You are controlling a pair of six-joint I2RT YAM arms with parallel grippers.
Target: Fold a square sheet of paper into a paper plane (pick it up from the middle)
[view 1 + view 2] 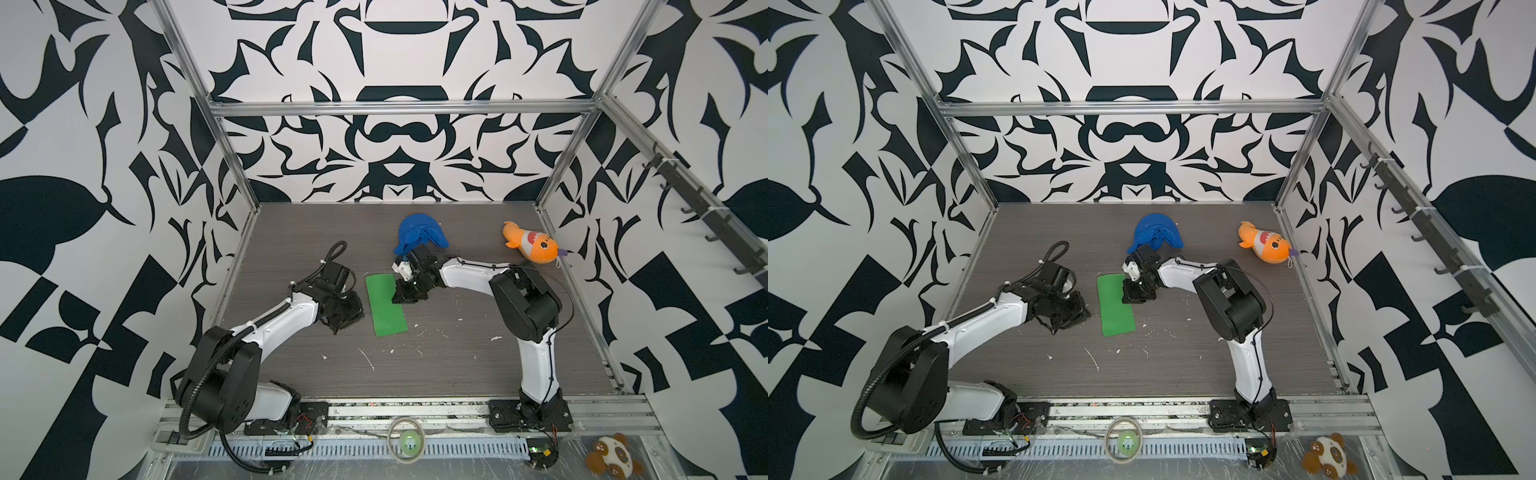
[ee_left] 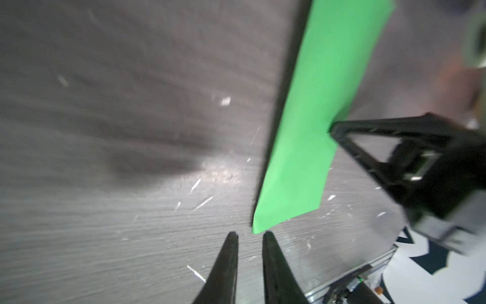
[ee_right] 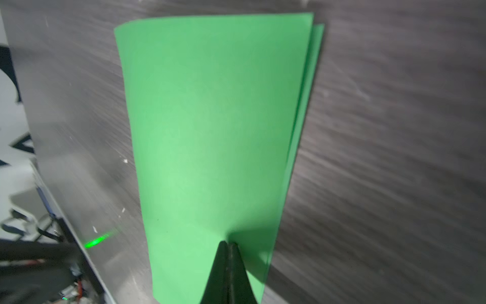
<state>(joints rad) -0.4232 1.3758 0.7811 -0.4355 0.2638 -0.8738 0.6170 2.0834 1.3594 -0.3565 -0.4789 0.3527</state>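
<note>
The square sheet of paper (image 1: 386,305) lies on the table (image 1: 457,365) between the grippers: the left gripper (image 2: 249,237) is just beside its left side, the right gripper (image 1: 400,296) at its right edge. Behind them lies the cloth lump (image 1: 419,232), and the plush fish (image 1: 530,243) is at the back right.

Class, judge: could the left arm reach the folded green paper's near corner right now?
Probably yes: the left gripper sits just beside the folded green paper, bare table between; the right gripper rests on it elsewhere.

Top views bright, bowed at edges; wrist views motion-blurred, glare on table (image 2: 223,171).
</note>
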